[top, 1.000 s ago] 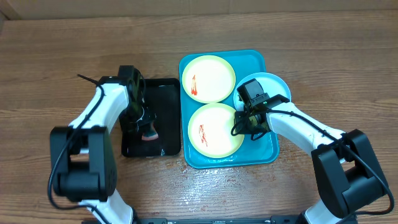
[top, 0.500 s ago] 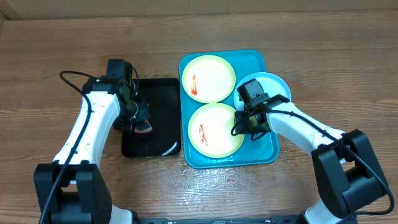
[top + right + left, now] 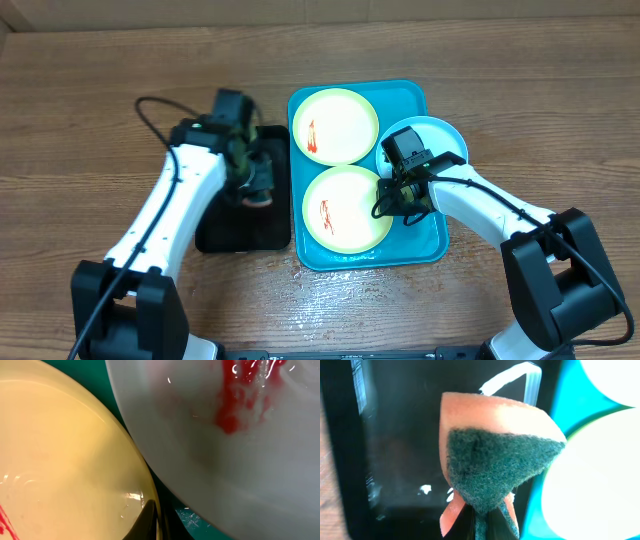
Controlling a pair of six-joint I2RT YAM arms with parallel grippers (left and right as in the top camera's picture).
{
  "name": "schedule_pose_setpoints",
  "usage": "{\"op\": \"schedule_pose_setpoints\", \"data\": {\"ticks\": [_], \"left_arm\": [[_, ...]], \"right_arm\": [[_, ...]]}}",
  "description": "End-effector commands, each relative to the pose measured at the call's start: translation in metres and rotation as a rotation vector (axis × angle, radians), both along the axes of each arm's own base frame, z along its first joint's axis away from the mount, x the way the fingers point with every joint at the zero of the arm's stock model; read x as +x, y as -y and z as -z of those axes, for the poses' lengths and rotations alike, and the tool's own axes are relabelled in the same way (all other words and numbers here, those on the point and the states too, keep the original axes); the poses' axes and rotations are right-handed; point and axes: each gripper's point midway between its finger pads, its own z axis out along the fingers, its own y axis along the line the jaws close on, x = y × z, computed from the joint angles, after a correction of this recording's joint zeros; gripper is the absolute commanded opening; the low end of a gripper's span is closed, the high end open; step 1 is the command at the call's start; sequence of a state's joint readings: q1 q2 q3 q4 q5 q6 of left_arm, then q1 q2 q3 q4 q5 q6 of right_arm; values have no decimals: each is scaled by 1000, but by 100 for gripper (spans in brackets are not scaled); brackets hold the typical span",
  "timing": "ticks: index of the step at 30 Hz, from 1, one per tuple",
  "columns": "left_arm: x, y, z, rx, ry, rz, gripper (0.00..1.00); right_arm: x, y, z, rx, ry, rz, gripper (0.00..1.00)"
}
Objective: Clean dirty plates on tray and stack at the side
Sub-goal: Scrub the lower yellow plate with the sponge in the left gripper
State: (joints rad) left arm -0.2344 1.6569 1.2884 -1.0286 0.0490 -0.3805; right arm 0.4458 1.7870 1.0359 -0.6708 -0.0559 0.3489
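Observation:
Two pale yellow-green plates lie on the turquoise tray [image 3: 412,96], a far plate [image 3: 335,125] and a near plate [image 3: 345,210], each with a red smear. A light blue-white plate [image 3: 442,134] with red sauce overlaps the tray's right rim. My right gripper [image 3: 392,203] is shut on the near plate's right rim; in the right wrist view its fingertips [image 3: 150,520] pinch that rim [image 3: 60,460] beside the blue-white plate [image 3: 225,450]. My left gripper [image 3: 256,184] is shut on an orange sponge with a green scouring face [image 3: 500,465], over the black tray's right part.
The small black tray [image 3: 225,232] lies left of the turquoise tray, and its wet glossy floor [image 3: 395,460] shows in the left wrist view. Bare wooden tabletop [image 3: 520,90] surrounds both trays.
My left arm has swung right with the sponge, from the black tray's left side toward the turquoise tray's left rim. The right arm and the plates have not moved.

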Motion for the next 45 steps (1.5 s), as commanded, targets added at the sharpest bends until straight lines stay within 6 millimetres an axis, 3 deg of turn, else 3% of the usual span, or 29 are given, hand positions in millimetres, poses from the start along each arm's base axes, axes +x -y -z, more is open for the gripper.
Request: {"op": "schedule_pose_setpoints", "data": {"ticks": [1, 7, 12, 17, 25, 27, 30, 38, 41, 45], "left_arm": [[8, 40, -13, -89, 48, 9, 4], [12, 117, 3, -294, 19, 62, 4], [6, 156, 44, -371, -88, 90, 4], [9, 151, 69, -313, -114, 66, 4], [5, 83, 82, 53, -102, 16, 4], [5, 79, 83, 77, -99, 50, 4], [4, 92, 82, 16, -107, 95, 4], [-7, 170, 64, -403, -156, 232, 4], [-18, 181, 72, -417, -200, 255, 4], [-35, 178, 81, -401, -282, 248, 4]], "right_arm": [[6, 17, 3, -79, 26, 44, 4], [6, 16, 3, -73, 23, 43, 4], [5, 16, 3, -73, 22, 43, 4], [5, 16, 3, -72, 22, 43, 4], [6, 16, 3, -69, 22, 43, 4], [6, 16, 3, -69, 22, 43, 4], [6, 16, 2, -69, 23, 43, 4], [6, 16, 3, -69, 22, 43, 4], [5, 16, 3, -70, 22, 43, 4], [4, 16, 3, -71, 17, 43, 4]]}}
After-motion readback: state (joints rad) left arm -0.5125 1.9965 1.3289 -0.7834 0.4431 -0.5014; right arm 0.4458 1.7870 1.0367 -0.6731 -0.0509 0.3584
